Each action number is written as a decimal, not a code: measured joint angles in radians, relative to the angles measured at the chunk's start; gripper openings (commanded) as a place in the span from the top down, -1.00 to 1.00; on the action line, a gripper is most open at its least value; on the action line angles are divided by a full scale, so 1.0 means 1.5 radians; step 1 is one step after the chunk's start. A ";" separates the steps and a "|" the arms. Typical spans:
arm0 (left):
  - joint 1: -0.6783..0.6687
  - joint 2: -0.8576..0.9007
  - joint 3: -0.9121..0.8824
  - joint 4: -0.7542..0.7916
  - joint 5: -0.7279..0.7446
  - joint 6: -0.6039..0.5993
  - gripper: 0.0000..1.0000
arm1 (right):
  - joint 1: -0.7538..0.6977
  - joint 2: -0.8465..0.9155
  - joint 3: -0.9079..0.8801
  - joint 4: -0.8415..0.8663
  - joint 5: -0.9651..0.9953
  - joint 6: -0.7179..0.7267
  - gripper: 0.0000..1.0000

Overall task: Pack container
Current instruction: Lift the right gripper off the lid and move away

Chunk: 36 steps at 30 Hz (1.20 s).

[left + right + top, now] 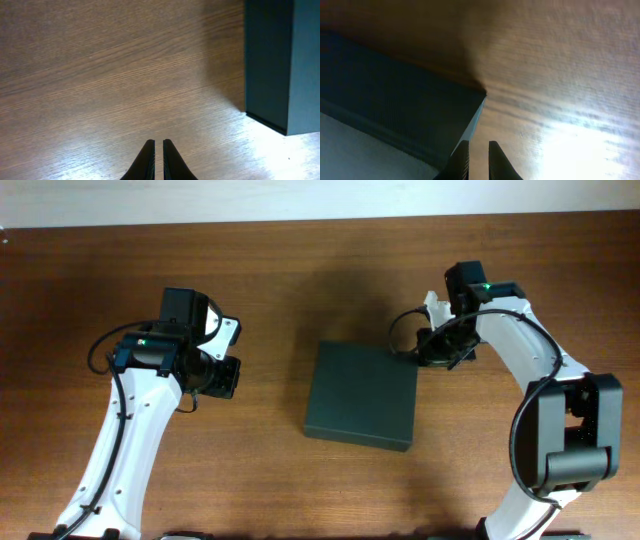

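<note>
The container is a dark green matte box that lies closed and flat in the middle of the wooden table. My left gripper is to its left, well apart from it. In the left wrist view its jaws are shut and empty over bare wood, and the container's side stands at the right. My right gripper is at the container's far right corner. In the right wrist view its jaws are nearly closed with nothing between them, just beside the container's corner edge.
The brown wooden table carries nothing else that I can see. A pale wall strip runs along the far edge. Both arms' bases are at the near edge.
</note>
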<state>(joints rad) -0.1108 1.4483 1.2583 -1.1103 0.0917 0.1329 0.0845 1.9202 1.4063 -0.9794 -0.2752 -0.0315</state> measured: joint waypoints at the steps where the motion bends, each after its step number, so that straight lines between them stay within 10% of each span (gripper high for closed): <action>1: 0.000 0.000 0.000 0.000 0.002 0.000 0.85 | 0.003 0.000 0.000 0.008 -0.003 -0.002 0.74; 23: 0.000 0.000 0.000 -0.003 0.006 0.000 0.84 | 0.010 0.000 0.000 0.086 -0.095 -0.031 0.62; 30: 0.001 -0.001 -0.003 0.098 0.002 -0.005 -0.15 | -0.018 0.006 0.065 0.045 -0.019 -0.019 0.24; 36: 0.031 -0.001 0.018 0.142 0.000 -0.005 -0.17 | -0.123 0.010 0.257 -0.091 0.030 -0.031 0.37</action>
<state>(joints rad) -0.0647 1.4471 1.2850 -0.8967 0.0917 0.1249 -0.0994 1.9347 1.7916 -1.1160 -0.2302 -0.0776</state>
